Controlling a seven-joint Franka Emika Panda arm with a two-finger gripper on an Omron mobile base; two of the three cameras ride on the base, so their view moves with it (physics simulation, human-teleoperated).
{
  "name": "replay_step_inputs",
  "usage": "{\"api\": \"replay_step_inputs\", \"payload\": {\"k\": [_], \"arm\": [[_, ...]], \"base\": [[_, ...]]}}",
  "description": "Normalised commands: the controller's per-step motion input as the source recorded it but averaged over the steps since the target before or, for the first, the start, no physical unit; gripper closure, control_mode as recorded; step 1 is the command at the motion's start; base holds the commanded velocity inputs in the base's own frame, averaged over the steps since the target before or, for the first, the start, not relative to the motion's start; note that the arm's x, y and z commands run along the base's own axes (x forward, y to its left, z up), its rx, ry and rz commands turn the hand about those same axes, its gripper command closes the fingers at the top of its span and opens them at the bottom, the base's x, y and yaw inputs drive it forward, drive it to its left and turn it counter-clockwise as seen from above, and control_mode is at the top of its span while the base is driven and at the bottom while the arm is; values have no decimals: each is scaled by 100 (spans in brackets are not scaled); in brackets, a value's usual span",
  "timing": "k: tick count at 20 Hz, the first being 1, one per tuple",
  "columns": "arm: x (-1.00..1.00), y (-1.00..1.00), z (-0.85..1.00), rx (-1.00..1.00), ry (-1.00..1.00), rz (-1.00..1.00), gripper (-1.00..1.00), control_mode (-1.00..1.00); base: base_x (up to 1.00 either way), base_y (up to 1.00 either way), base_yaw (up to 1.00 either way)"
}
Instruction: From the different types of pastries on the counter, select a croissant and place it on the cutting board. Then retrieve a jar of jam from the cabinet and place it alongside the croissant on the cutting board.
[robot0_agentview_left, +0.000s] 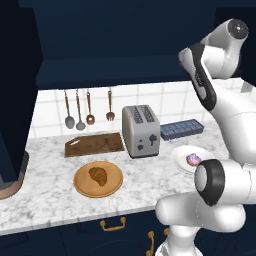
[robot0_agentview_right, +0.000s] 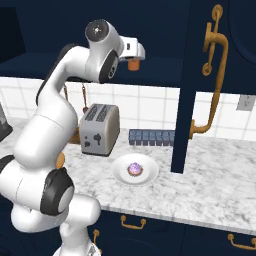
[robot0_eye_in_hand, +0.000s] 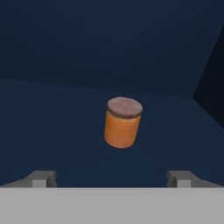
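An orange-brown jar of jam (robot0_eye_in_hand: 123, 122) with a dark lid stands on the navy cabinet shelf (robot0_eye_in_hand: 48, 118). My gripper (robot0_eye_in_hand: 112, 179) is open, its fingertips (robot0_eye_in_hand: 41, 178) wide apart and short of the jar, not touching it. From the right base, the gripper (robot0_agentview_right: 137, 56) is up at the cabinet with the jar (robot0_agentview_right: 133, 64) just beyond it. The golden-brown croissant (robot0_agentview_left: 98, 175) lies on a round tan plate (robot0_agentview_left: 82, 186) on the marbled counter (robot0_agentview_left: 50, 195). Behind it the dark-brown cutting board (robot0_agentview_left: 95, 144) is bare.
A toaster (robot0_agentview_left: 141, 130) stands right of the board, with a dark ice tray (robot0_agentview_left: 181, 129) to the right of it. A purple-frosted pastry (robot0_agentview_right: 135, 169) sits on a white plate (robot0_agentview_right: 120, 175). The open cabinet door (robot0_agentview_right: 192, 75) with a brass handle hangs at the right. Utensils (robot0_agentview_left: 80, 110) hang on the tiled wall.
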Motion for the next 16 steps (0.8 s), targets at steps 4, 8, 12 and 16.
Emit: {"api": "replay_step_inputs", "payload": {"k": [4, 8, 12, 16], "arm": [[15, 0, -13, 3, 10, -3, -100, -100], [57, 0, 23, 8, 7, -1, -100, -100], [44, -9, 22, 11, 4, -3, -100, -100], [0, -21, -7, 4, -4, -2, -100, -100]], "base": [[0, 0, 0], [0, 0, 0], [0, 0, 0], [0, 0, 0]]}}
